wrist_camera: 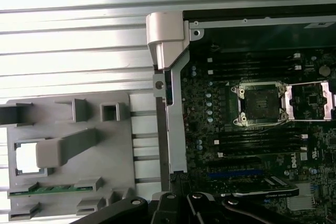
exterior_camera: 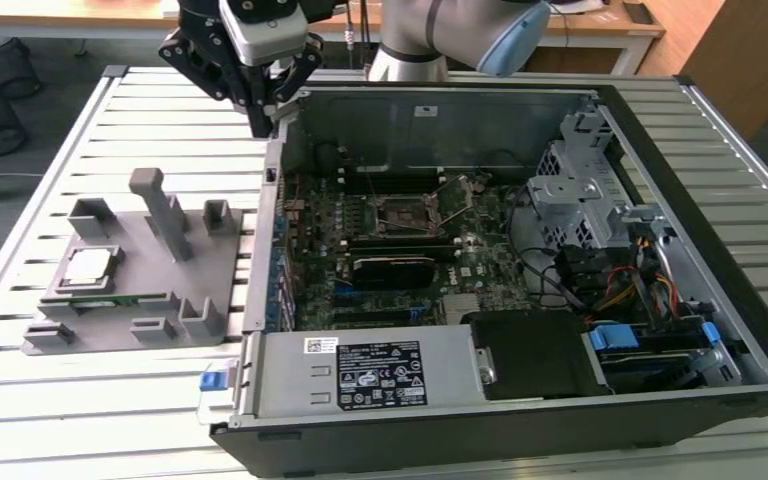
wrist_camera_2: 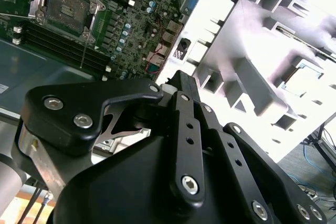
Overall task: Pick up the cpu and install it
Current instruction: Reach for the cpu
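We see the gripper (exterior_camera: 261,122) pointing straight down above the computer case's (exterior_camera: 491,455) corner edge, jaws together, holding nothing. The cpu (exterior_camera: 88,267) sits on the grey fixture (exterior_camera: 144,292) beside the case, open tabletop (exterior_camera: 37,400) around it.

Colours on my bench
My gripper (exterior_camera: 261,122) black; cpu (exterior_camera: 88,266) silver-grey; fixture (exterior_camera: 117,320) plain grey; memory stick (exterior_camera: 107,300) green; motherboard (exterior_camera: 398,215) dark green; table (exterior_camera: 77,405) pale, slatted.

cpu (exterior_camera: 89,268) on grey fixture (exterior_camera: 101,322), end effector (exterior_camera: 261,125) above computer case (exterior_camera: 491,440) edge
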Controlling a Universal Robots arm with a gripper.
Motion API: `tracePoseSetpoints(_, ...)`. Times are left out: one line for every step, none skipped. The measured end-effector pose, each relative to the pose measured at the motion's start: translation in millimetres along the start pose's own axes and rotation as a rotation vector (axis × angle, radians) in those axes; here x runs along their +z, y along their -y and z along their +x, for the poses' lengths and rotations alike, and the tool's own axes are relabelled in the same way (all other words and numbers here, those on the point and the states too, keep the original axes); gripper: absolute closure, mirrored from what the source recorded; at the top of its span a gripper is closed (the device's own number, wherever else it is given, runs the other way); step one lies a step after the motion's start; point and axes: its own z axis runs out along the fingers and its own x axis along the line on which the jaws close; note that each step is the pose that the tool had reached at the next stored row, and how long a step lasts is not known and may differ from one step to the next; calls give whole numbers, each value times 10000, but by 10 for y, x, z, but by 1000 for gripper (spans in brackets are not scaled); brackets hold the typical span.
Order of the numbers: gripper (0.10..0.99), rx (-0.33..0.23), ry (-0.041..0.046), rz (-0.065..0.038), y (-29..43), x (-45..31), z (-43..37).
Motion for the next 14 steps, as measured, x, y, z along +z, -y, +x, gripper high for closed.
tracePoseSetpoints(980, 0, 0, 0, 0, 1, 5)
tracePoseSetpoints(980, 0, 0, 0, 1, 1, 10)
tracePoseSetpoints(980, 0, 0, 0, 1, 2, 15)
tracePoseSetpoints(980, 0, 0, 1, 2, 2, 20)
tracePoseSetpoints(980, 0, 0, 0, 2, 3, 25)
tracePoseSetpoints(980, 0, 0, 0, 2, 4, 29)
tracePoseSetpoints(980, 0, 0, 0, 3, 4, 34)
tracePoseSetpoints(980, 0, 0, 1, 3, 4, 39)
tracePoseSetpoints(980, 0, -1, 0, 3, 5, 44)
tracePoseSetpoints(980, 0, 0, 1, 4, 6, 48)
tracePoseSetpoints(980, 0, 0, 0, 4, 7, 53)
tracePoseSetpoints(980, 0, 0, 0, 5, 8, 57)
tracePoseSetpoints(980, 0, 0, 0, 5, 8, 62)
tracePoseSetpoints(980, 0, 0, 0, 6, 9, 67)
